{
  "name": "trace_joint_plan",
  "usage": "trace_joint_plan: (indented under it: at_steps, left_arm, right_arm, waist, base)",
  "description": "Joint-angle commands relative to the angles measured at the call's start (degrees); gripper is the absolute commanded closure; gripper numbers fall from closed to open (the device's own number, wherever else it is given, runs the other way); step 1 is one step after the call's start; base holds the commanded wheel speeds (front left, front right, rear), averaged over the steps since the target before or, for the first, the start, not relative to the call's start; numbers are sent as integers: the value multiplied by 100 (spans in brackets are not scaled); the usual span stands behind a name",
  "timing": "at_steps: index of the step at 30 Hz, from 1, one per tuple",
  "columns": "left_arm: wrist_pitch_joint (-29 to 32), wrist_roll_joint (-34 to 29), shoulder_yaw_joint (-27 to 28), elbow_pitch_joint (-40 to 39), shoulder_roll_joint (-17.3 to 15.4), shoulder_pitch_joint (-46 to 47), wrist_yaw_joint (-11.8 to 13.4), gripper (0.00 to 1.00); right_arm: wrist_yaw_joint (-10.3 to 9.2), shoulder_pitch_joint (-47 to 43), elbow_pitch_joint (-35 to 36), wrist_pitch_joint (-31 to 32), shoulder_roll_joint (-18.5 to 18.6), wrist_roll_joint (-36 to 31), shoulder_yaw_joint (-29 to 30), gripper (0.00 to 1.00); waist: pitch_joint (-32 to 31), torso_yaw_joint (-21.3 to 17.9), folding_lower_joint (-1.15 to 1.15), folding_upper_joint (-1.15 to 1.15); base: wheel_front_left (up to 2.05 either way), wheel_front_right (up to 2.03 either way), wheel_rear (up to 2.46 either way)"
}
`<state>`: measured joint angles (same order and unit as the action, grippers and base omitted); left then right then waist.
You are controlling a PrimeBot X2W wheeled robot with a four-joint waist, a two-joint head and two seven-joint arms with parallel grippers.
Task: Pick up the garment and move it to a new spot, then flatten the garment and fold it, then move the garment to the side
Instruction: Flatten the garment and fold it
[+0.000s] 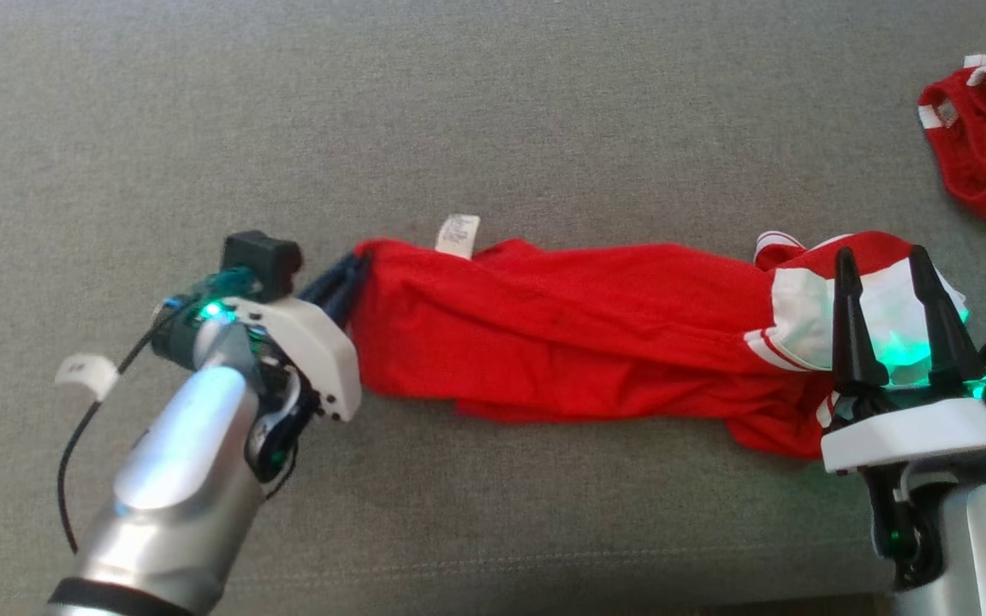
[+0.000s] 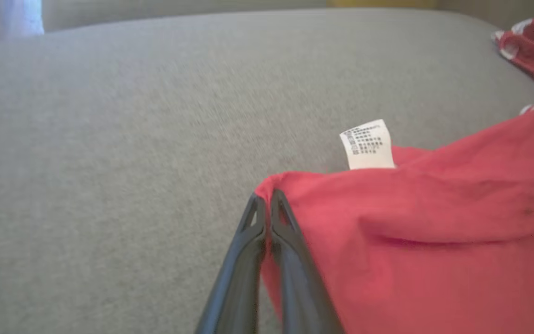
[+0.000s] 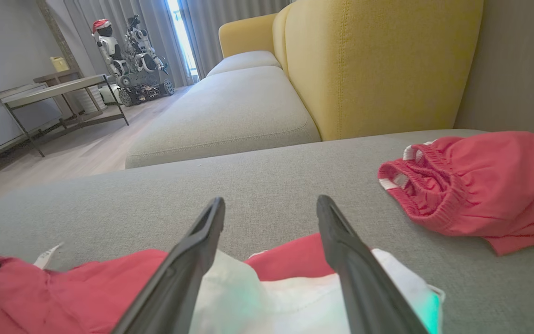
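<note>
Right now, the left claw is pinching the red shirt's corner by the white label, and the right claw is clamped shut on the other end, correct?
Not quite. The right gripper is open: the right wrist view shows its fingers spread apart above the white sleeve end. The left gripper is indeed shut on the red shirt's corner by the white label.

The grey cushion (image 1: 493, 103) is wide and flat, with a fine woven surface. On it, in the far right corner, lies a second red garment (image 1: 985, 154) with white stripes at its elastic band, crumpled. Behind stands a yellow backrest (image 3: 378, 60), and next to it one more grey seat (image 3: 230, 111). Farther in the room are a wooden floor (image 3: 77, 153), a low table (image 3: 58, 88), two robot figures (image 3: 128, 51) and grey curtains (image 3: 230, 14).
</note>
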<state>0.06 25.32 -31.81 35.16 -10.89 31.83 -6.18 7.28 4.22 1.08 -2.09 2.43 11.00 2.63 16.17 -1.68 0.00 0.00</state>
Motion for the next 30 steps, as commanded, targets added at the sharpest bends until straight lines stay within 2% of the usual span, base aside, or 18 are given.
trace_joint_plan:
  at_steps: [1,10,16,21,22,23,24,30]
  left_arm:
    - [-270,-51,308,-195,-252,262,122,100]
    - [-593,188,802,-261,-579,88,470,100]
    - [-581,452,1089,-436,-842,-539,676,100]
    - [-580,629,1190,-671,-870,-1028,797,100]
    - [-595,660,1193,-706,-839,-1081,802,94]
    - [-583,682,1177,-726,-807,-1126,804,50]
    - [-600,697,1160,-761,-771,-1151,795,0]
    - [-1114,644,1189,-1041,-638,-1239,869,0]
  right_arm:
    - [21,119,187,-37,44,47,-109,0]
    - [21,71,235,45,44,99,-82,0]
    - [21,32,254,89,44,102,94,0]
    - [21,21,283,129,44,101,242,0]
    - [21,27,289,140,44,106,267,0]
    - [21,35,292,152,44,113,289,0]
    - [21,45,297,161,44,127,304,0]
    - [21,46,300,228,44,141,309,0]
  waist:
    - [-13,19,0,0]
    - [-24,60,0,0]
    - [-46,118,0,0]
    - [-67,216,0,0]
    - [-70,232,0,0]
    - [-76,247,0,0]
    - [-85,260,0,0]
    - [-239,298,0,0]
  base:
    - [0,0,0]
    - [0,0,0]
    - [0,0,0]
    - [0,0,0]
    - [0,0,0]
    - [0,0,0]
    - [0,0,0]
    - [0,0,0]
